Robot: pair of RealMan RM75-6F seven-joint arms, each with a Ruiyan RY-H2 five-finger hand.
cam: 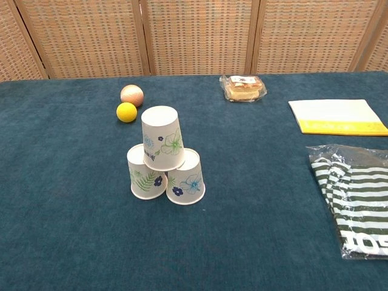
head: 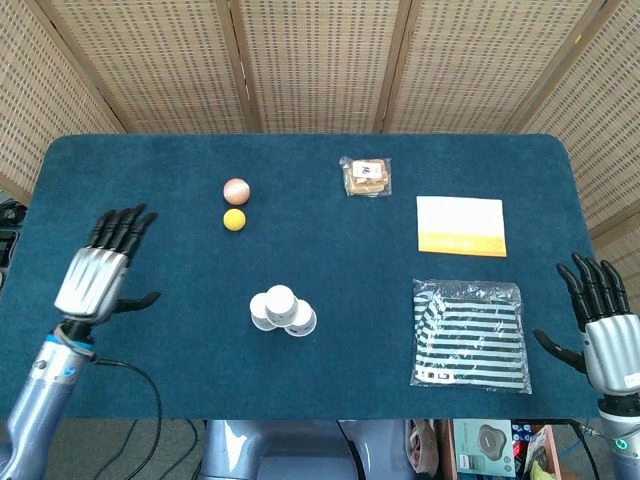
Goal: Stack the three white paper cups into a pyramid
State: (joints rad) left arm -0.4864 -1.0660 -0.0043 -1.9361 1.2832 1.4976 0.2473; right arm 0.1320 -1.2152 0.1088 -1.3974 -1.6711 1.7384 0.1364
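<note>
- The three paper cups [cam: 163, 160] stand upside down near the middle of the table [cam: 73, 242]: two side by side, the third resting across their bases.
- The pyramid looks built; stacking seems done.
- The left robot hand [head: 100, 275] hovers well apart, fingers spread, empty.
- The right robot hand [head: 603, 322] is likewise spread and empty.
- Likely only keeping both hands clear remains.
</note>
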